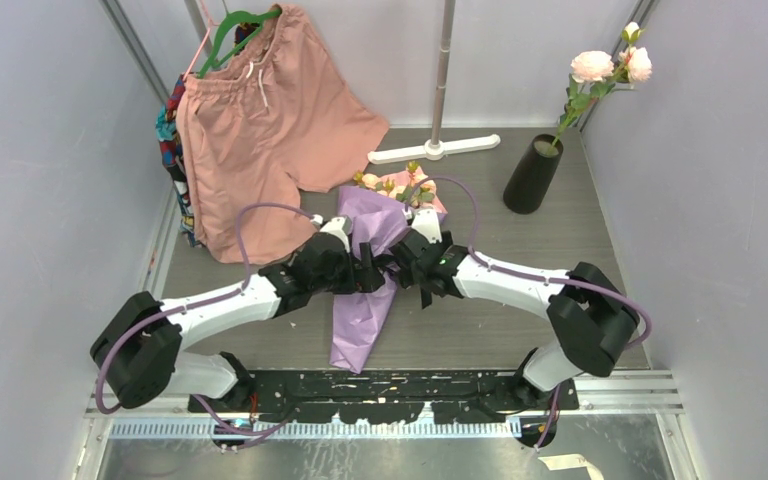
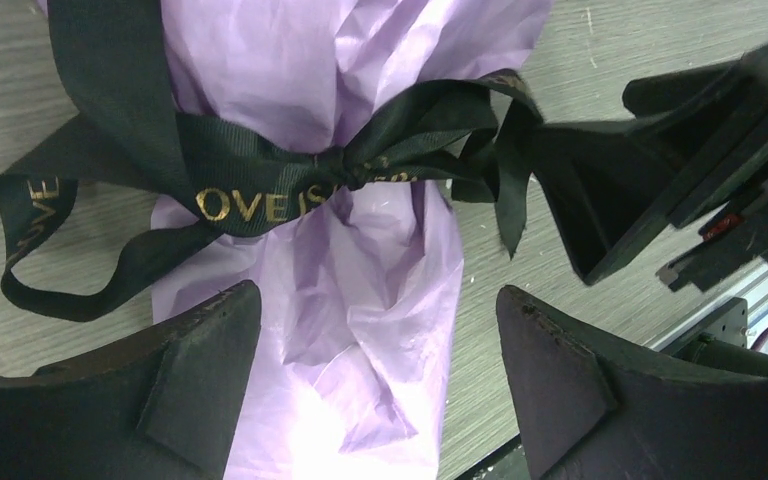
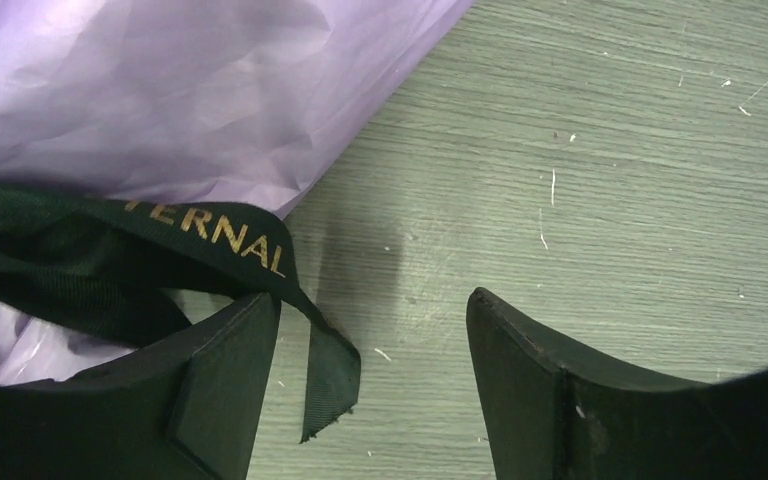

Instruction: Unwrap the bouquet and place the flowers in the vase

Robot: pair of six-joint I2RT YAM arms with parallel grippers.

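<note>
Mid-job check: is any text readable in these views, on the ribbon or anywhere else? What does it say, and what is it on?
"OVE IS": gold letters on the black ribbon tied around the bouquet; the rest runs into the knot.
"OVE": sideways on the ribbon's loop.
"ERNAL": gold, on the ribbon tail; its start is hidden.
Nothing else is legible.

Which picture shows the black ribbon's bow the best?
The left wrist view: the ribbon wraps the bouquet with its knot and gold letters close up. The right wrist view shows only one tail; from above, it is tiny and hard to make out.
</note>
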